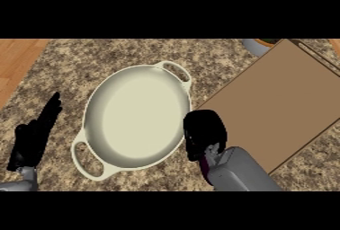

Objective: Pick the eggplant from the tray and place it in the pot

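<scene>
Mid-bench (pixel 79 63) sits the pot (pixel 136 117). At its four o'clock rim, beside the tray (pixel 279 103), the right hand (pixel 204 132) has its fingers curled round the eggplant (pixel 206 167), of which only a purple sliver shows. At nine o'clock the left hand (pixel 33 139) rests, fingers straight and pressed together.

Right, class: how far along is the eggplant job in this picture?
Done: the tray shows no eggplant. In hand: the right robot hand is curled between tray and pot, probably round it. Remaining: the pot holds nothing yet.
</scene>
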Robot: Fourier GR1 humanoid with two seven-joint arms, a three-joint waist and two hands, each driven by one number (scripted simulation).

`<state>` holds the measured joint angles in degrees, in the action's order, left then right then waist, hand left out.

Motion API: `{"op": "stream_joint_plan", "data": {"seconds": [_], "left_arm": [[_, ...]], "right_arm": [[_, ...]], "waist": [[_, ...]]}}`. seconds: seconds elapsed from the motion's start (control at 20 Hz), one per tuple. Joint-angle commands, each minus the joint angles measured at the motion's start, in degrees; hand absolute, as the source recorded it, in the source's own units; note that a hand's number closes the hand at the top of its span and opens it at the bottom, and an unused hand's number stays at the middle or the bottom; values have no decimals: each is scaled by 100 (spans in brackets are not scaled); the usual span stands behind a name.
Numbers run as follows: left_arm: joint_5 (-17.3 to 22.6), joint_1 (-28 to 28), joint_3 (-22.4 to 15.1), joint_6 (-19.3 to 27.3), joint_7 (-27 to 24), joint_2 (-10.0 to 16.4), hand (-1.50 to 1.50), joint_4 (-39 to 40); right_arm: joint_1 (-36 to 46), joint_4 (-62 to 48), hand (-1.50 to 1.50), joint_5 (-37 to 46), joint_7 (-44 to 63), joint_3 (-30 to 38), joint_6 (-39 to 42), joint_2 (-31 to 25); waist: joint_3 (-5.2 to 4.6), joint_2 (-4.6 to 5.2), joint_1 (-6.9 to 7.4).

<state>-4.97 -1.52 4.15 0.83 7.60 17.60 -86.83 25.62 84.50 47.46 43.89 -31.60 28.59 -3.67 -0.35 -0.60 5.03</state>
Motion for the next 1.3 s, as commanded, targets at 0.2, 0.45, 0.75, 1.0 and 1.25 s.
{"op": "stream_joint_plan", "data": {"seconds": [0.2, 0.45, 0.75, 1.0, 1.25], "left_arm": [[-70, -146, -165, -13, 69, -115, 0, 135], [-10, -314, -63, -67, 126, -12, 0, 149], [-76, -161, -126, -47, 34, -61, 0, 172], [-146, -277, -108, 4, 120, -30, 0, 197], [-113, -261, -32, 34, -33, -41, 0, 216]], "right_arm": [[1251, 547, 150, 635, 2070, -1502, -1326, 360], [2266, 614, 150, 1446, 2965, -1664, -1735, 363], [2782, 768, 150, 1424, 3682, -1570, -2514, 363], [3213, 461, 150, 1444, 4000, -1571, -2916, 363], [3789, -36, 150, 1320, 3993, -1182, -3172, 362]], "waist": [[2, -51, 138], [-2, -79, 58], [8, -24, 144], [12, 22, 108], [10, 62, 70]]}}
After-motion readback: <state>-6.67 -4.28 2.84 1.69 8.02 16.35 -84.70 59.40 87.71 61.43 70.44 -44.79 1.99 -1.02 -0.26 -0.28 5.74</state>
